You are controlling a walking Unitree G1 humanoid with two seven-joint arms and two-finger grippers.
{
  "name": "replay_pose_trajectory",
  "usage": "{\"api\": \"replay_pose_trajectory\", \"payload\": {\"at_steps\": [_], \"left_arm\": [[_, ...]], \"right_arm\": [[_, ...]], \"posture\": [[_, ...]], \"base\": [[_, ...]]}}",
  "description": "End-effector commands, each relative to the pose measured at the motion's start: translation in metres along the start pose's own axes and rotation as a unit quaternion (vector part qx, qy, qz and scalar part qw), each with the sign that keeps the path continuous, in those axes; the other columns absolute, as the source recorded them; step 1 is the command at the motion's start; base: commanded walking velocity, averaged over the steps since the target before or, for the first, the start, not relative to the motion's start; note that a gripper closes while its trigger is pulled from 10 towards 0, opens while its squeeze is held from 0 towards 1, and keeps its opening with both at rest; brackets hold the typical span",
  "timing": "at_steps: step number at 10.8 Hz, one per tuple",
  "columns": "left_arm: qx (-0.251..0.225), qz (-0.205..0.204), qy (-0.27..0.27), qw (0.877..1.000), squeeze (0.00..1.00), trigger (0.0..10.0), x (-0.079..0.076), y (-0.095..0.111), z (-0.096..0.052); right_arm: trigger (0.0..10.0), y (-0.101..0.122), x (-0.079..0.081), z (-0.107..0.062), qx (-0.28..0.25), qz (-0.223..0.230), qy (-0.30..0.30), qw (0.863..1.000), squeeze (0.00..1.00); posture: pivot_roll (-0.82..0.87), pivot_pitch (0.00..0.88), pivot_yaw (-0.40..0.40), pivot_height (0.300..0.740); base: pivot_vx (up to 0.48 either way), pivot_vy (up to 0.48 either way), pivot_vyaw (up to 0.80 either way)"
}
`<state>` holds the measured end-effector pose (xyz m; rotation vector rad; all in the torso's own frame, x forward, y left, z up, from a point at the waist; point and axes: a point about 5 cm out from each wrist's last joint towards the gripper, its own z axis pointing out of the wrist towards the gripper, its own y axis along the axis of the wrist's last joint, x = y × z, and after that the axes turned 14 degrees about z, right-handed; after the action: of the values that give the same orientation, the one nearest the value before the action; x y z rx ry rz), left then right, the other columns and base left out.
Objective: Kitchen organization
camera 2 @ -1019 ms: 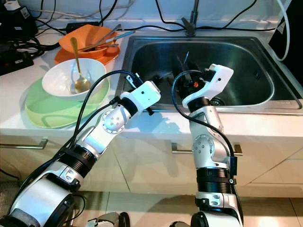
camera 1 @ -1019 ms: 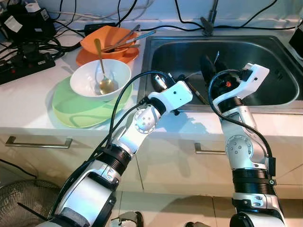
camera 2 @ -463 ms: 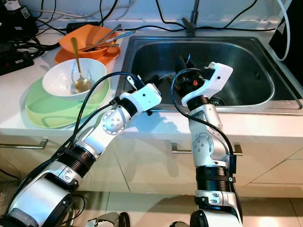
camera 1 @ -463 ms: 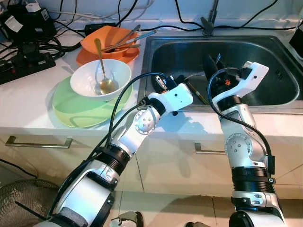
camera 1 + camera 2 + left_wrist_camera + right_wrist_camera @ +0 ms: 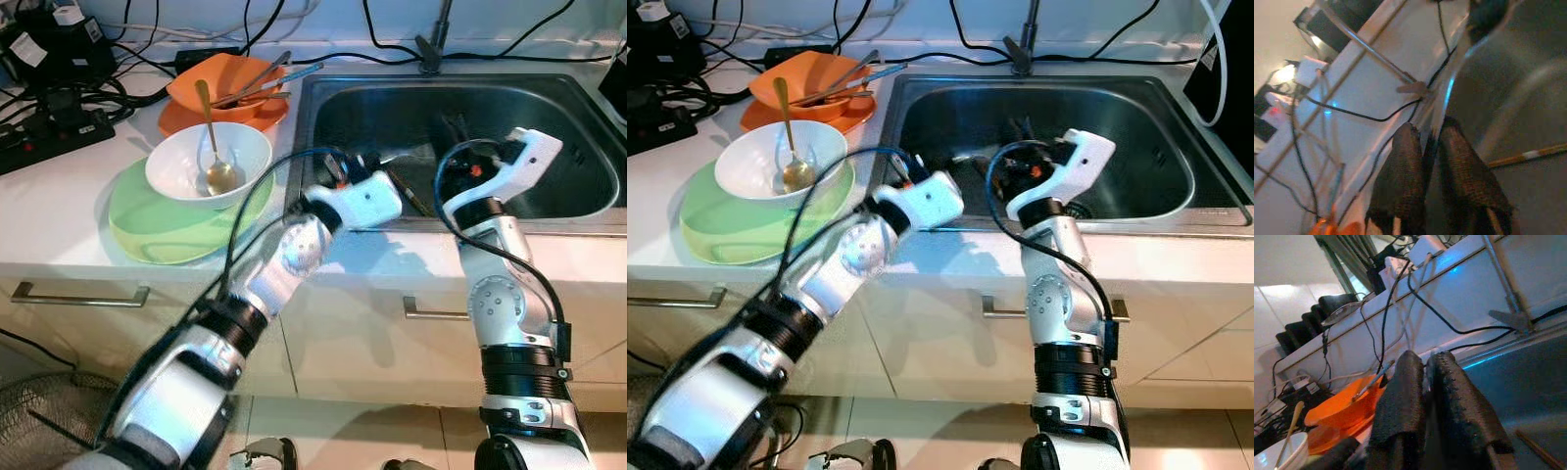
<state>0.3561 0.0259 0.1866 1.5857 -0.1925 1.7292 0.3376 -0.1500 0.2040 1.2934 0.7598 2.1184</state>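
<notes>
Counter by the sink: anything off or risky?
Yes. A power strip and tangled black cables lie on the white counter beside the dishes and close to the sink, an odd, wet-prone place. Chopsticks lie loose in the basin.

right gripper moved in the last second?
No. The right gripper has barely moved.

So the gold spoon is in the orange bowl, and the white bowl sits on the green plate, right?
Not quite. The gold spoon is in the white bowl, not the orange bowl; the orange one holds other utensils. The left eye view shows it clearly. The rest is right: the white bowl sits on the green plate.
</notes>
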Motion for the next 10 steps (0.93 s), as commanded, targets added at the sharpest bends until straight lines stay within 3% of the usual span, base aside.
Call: {"api": "replay_pose_trajectory", "payload": {"at_steps": [1, 6, 7, 10], "left_arm": [[0.011, 0.013, 0.008, 1.0, 1.0, 10.0, 0.004, -0.003, 0.002], [0.018, 0.015, 0.019, 1.0, 1.0, 10.0, 0.005, -0.004, 0.003], [0.017, 0.015, 0.017, 1.0, 0.0, 10.0, 0.004, -0.003, 0.002], [-0.002, 0.001, 0.006, 1.0, 0.0, 10.0, -0.002, 0.002, 0.0]], "right_arm": [[0.0, 0.001, 0.002, 0.004, -0.001, 0.002, 0.004, 1.0, 0.0], [0.0, 0.002, 0.001, 0.005, -0.004, 0.006, -0.004, 1.0, 0.0], [0.0, 0.002, 0.0, 0.006, -0.006, 0.006, -0.01, 1.0, 0.0], [0.0, 0.019, -0.021, 0.012, -0.053, -0.007, -0.085, 0.995, 0.0]], "posture": [[0.02, 0.071, 0.065, 0.74], [0.03, 0.08, 0.064, 0.74], [0.03, 0.08, 0.064, 0.74], [0.03, 0.054, 0.067, 0.74]], "base": [[0.0, 0.0, 0.0], [0.0, 0.0, 0.0], [0.0, 0.0, 0.0], [0.0, 0.0, 0.0]]}}
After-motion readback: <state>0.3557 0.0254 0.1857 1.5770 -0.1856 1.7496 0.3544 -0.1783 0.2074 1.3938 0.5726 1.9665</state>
